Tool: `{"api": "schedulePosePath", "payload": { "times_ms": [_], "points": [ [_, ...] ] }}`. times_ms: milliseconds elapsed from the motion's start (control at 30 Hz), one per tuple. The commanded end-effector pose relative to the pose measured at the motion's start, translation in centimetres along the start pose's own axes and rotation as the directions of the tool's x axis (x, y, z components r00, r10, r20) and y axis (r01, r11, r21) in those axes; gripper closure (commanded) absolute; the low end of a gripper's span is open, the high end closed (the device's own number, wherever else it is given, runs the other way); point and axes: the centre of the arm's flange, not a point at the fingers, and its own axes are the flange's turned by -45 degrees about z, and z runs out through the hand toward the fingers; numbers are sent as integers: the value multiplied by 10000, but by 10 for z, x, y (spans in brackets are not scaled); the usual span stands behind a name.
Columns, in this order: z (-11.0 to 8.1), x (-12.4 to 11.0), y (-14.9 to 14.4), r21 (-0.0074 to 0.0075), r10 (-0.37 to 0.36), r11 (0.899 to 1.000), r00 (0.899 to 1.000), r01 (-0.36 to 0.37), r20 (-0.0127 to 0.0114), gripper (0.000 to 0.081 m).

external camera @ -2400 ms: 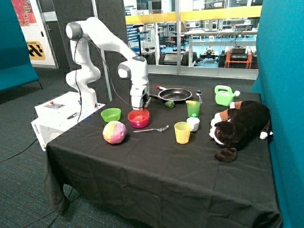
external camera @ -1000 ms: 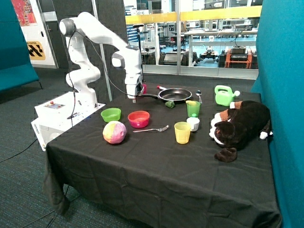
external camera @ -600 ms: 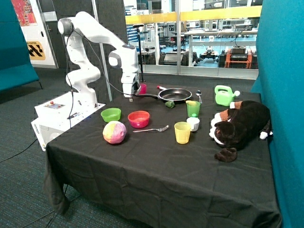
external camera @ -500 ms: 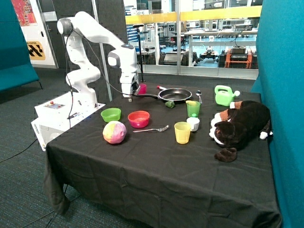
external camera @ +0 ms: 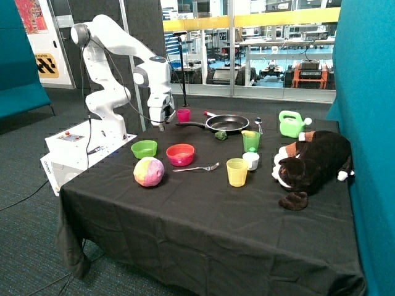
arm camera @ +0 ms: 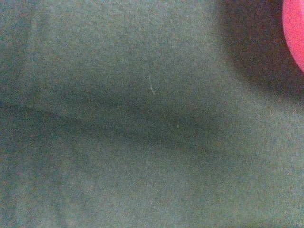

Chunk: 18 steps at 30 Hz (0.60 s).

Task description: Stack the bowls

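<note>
A lime green bowl (external camera: 144, 148) sits on the black cloth near the table's far corner by the robot base. An orange-red bowl (external camera: 180, 154) sits just beside it; its outer wall looks magenta-purple, so the purple bowl may be nested with it, but I cannot tell. My gripper (external camera: 162, 126) hangs in the air behind and above the green bowl, apart from both bowls and holding nothing I can see. The wrist view shows bare black cloth (arm camera: 142, 123) and a pink-red round edge (arm camera: 295, 28) at one corner.
A pink cup (external camera: 183, 115) and a black frying pan (external camera: 227, 123) stand behind the bowls. A pink-yellow ball (external camera: 149, 171), a fork (external camera: 196, 168), a yellow cup (external camera: 236, 172), a green cup (external camera: 251, 141), a green watering can (external camera: 289, 123) and a plush toy (external camera: 315, 160) also lie on the table.
The gripper has lifted off the orange-red bowl and moved back toward the robot base, to a spot above and behind the green bowl. The bowls have not moved.
</note>
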Motion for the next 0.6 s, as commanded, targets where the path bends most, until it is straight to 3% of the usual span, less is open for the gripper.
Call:
{"api": "schedulePosePath", "payload": {
  "times_ms": [0,567],
  "points": [
    [-9,-24,-8,-34,552,9985,9985,-552,11,226],
    [-9,-60,-27,-35,1434,9897,9897,-1434,7,232]
  ]
}}
